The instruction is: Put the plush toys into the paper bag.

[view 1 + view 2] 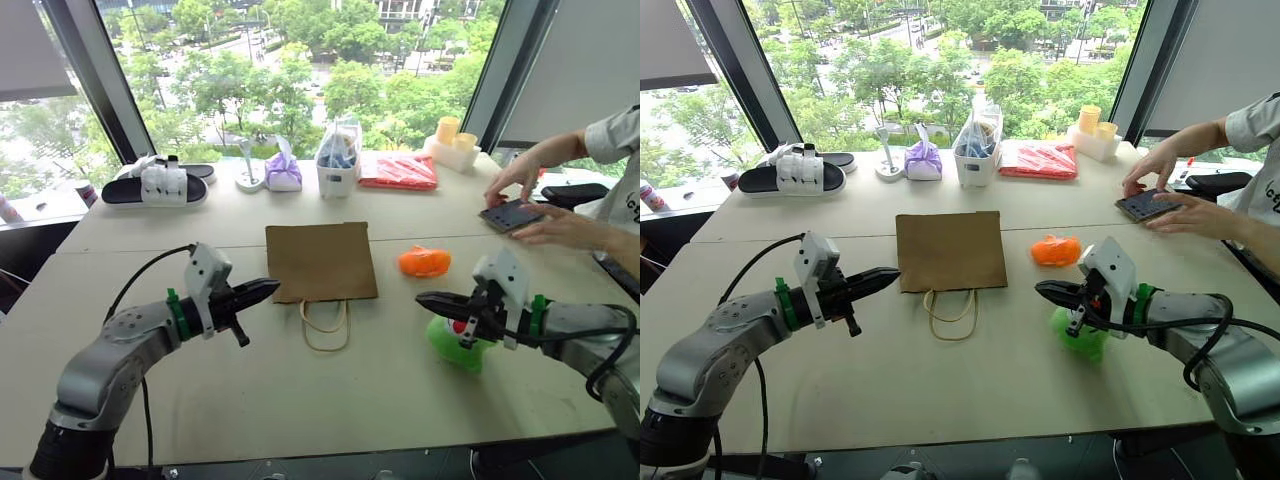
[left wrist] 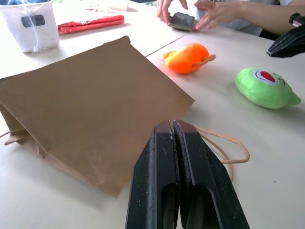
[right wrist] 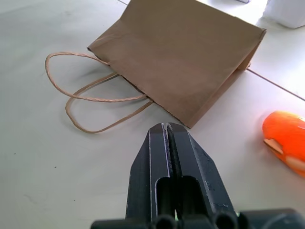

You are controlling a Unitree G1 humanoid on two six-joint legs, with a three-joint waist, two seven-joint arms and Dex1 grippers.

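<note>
Left eye view | left gripper (image 1: 268,290) jaws shut, empty, paper bag (image 1: 320,261) lying flat just ahead, mouth toward robot | orange toy (image 1: 424,262) beyond right gripper (image 1: 428,299) | its jaws shut, empty; green toy (image 1: 455,344) directly beneath, right arm nearer.

The paper bag (image 1: 321,260) lies flat at the middle of the counter (image 1: 300,400), its loop handles (image 1: 326,325) trailing toward the robot. To its right lie the two plush toys: one (image 1: 424,262) just beside the bag, the other (image 1: 458,344) nearer the robot, under the right tool (image 1: 424,299). The left tool (image 1: 270,289) hangs left of the handles. Along the far edge sit sandals (image 1: 158,186), a tied pouch (image 1: 283,173), a plastic bag (image 1: 338,160) and a flat packet (image 1: 399,171). A person's hands (image 1: 520,178) rest on a phone (image 1: 510,215) at far right.
</note>
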